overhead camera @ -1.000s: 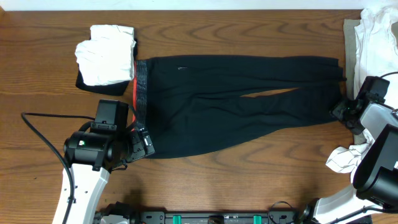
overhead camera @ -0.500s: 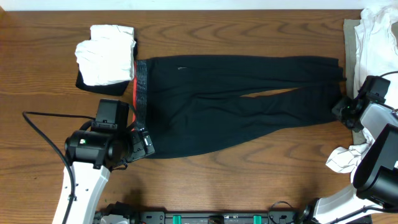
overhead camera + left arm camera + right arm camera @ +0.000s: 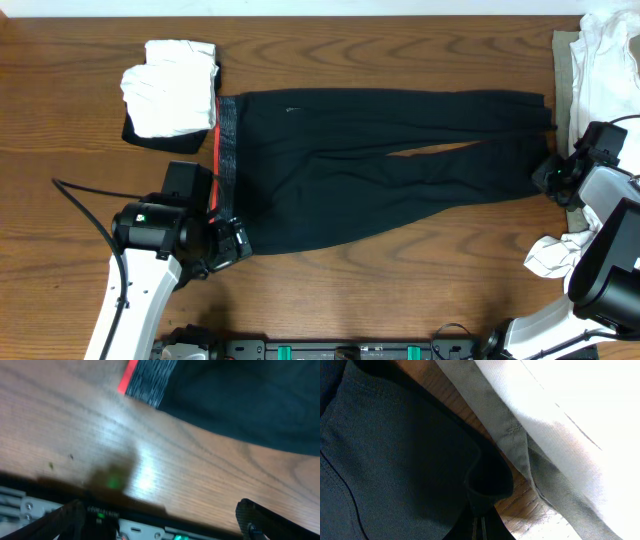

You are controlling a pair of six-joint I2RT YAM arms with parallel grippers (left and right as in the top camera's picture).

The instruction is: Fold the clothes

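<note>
Overhead, the black leggings [image 3: 380, 160] lie flat between the left pincer [image 3: 228, 243], at the waistband [image 3: 226, 140] corner, and the right pincer [image 3: 548, 178], at the cuffs [image 3: 535, 168]. In the left wrist view the pincer is spread wide and empty, with the waistband just ahead. In the right wrist view the pincer is clenched on a cuff hem [image 3: 487, 482]; the fabric is probably soft and limp, so it is best gripped at the hems.

No text, label, brand or number can be read in any view. A tiny pale mark [image 3: 291, 109] sits on the black leggings [image 3: 400, 150], just right of the grey waistband [image 3: 227, 135] on the far side. It is too small to make out as letters or a logo.
</note>
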